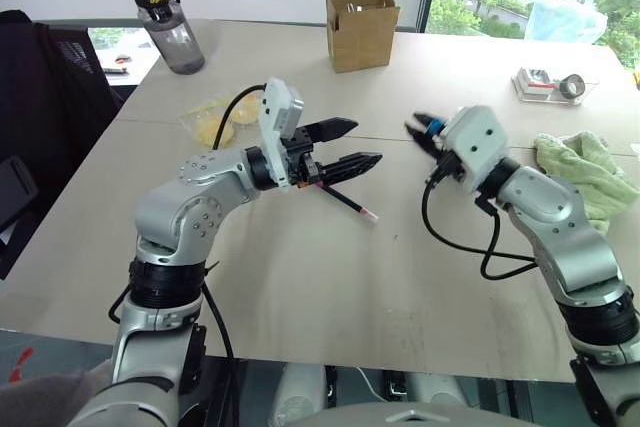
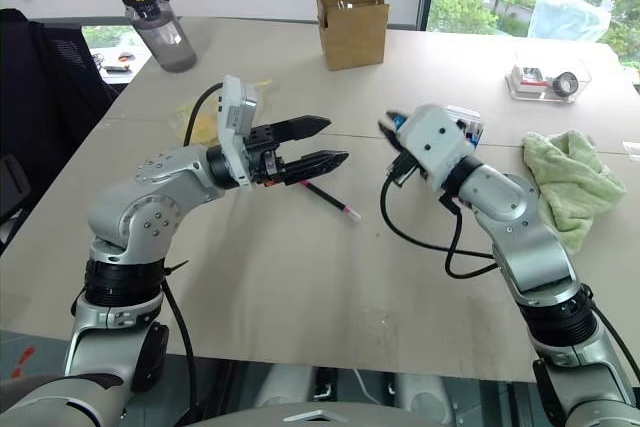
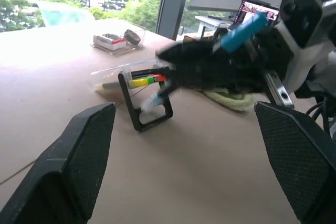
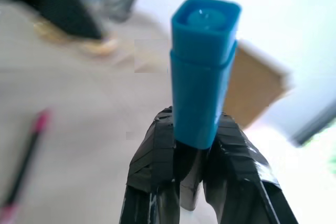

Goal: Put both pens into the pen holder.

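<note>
between my right gripper's (image 4: 195, 145) clenched jaws sits the blue pen (image 4: 202, 72); left gripper (image 1: 345, 145) released; pink pen (image 1: 347, 200) lies on the table (image 1: 330, 277); holder (image 3: 149, 95) has neither

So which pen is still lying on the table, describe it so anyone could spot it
Start at the table's middle, between the two arms. Just under the open left gripper lies a thin black pen, flat on the tabletop. Its pink ends distinguish it from the blue-capped pen clamped in the right gripper.

Silver-grey rounded arm shells dotted with small screws, black ribbed joint collars, white boxy wrist housings, looping black cables along both forearms, left gripper (image 1: 350, 144) with pointed textured black fingers, right gripper (image 4: 197, 140) with black tape-wrapped fingers
</note>
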`<action>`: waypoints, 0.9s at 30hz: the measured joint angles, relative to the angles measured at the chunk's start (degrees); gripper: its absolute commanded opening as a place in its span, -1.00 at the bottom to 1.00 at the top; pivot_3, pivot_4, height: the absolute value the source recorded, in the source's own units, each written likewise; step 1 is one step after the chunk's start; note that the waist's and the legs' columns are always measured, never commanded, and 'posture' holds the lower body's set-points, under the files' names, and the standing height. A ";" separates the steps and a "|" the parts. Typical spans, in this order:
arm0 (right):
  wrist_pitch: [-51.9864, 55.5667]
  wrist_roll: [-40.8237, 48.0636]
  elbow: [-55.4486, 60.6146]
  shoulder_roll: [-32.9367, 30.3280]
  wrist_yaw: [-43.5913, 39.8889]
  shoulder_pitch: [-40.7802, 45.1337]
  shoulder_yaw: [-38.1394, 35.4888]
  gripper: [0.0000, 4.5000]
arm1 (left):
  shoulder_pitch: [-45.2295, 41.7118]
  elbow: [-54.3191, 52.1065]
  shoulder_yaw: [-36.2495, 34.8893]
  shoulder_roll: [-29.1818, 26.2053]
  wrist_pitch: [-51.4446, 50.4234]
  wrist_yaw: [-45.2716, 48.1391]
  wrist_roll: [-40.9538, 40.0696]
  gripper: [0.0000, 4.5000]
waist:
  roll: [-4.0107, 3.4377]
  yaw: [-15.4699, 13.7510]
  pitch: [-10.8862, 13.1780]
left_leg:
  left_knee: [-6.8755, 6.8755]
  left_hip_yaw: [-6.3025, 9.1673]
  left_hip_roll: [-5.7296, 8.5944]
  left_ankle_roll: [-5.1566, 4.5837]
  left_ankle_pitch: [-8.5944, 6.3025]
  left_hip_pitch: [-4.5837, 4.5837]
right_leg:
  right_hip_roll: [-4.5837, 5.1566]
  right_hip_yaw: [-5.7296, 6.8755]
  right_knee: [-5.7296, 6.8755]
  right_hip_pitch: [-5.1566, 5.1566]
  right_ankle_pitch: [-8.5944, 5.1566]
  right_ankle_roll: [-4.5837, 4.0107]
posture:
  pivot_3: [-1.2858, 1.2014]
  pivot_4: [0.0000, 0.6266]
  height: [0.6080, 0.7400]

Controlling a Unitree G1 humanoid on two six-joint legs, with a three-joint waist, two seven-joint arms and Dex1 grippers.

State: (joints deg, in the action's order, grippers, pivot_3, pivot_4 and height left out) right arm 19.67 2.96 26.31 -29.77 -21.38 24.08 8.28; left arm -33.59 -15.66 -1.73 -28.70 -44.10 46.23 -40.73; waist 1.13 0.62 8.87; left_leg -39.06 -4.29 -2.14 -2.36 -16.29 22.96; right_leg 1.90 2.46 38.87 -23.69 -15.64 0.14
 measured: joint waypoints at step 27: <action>-20.58 -8.55 -18.26 8.57 10.71 -4.39 -7.03 -0.95 | -3.75 -4.19 1.53 -3.16 -4.54 -6.10 1.76 0.95 | -0.02 0.03 0.02 | -0.01 -0.05 0.00 0.10 0.06 -0.12 | -0.03 -0.06 0.05 0.07 0.01 -0.01 | 0.03 -0.52 0.98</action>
State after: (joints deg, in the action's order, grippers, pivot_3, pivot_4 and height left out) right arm -0.91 -5.59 8.06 -21.20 -10.67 19.69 1.25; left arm -37.34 -19.85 -0.20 -31.86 -48.64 40.13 -38.98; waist 1.11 0.66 8.88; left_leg -39.07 -4.34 -2.14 -2.26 -16.23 22.84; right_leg 1.87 2.39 38.92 -23.63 -15.64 0.13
